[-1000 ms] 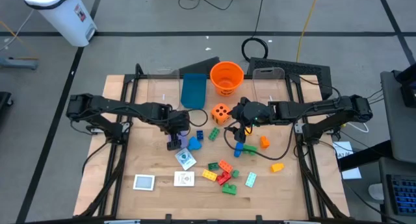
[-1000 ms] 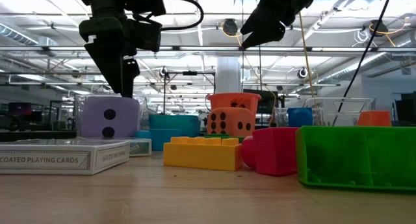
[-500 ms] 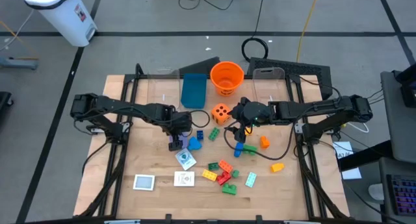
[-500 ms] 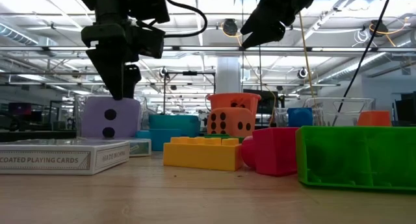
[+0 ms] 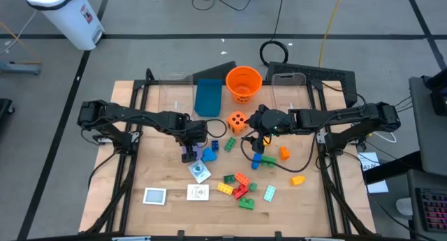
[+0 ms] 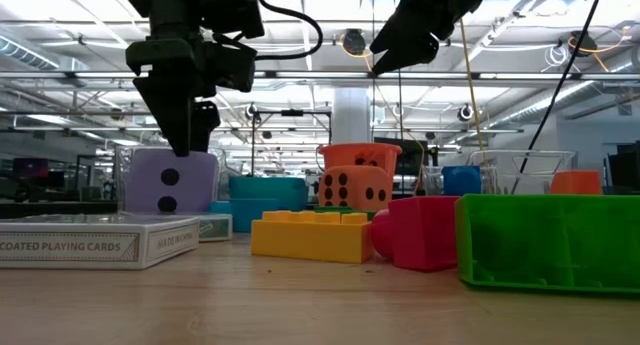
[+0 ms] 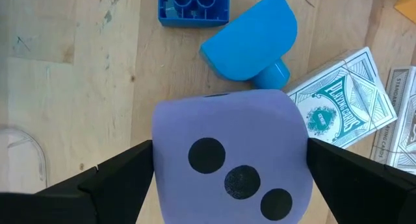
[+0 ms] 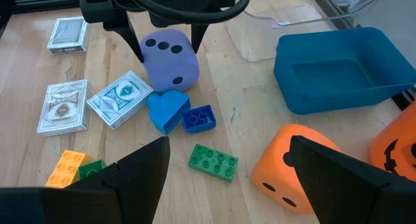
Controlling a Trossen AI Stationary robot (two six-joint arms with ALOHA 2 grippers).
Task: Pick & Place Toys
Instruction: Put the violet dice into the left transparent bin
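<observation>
While it hovers, the left gripper [image 8: 168, 19] straddles the purple foam die [image 7: 227, 162].
Jaws apart, positioned to clamp its sides; right gripper [image 5: 255, 140] waits open above the counter [image 5: 160, 174].

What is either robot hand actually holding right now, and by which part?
Nothing is held. The left gripper hangs open over the purple die, a finger on each side, not clamped. The right gripper is open and empty above the bricks.
</observation>
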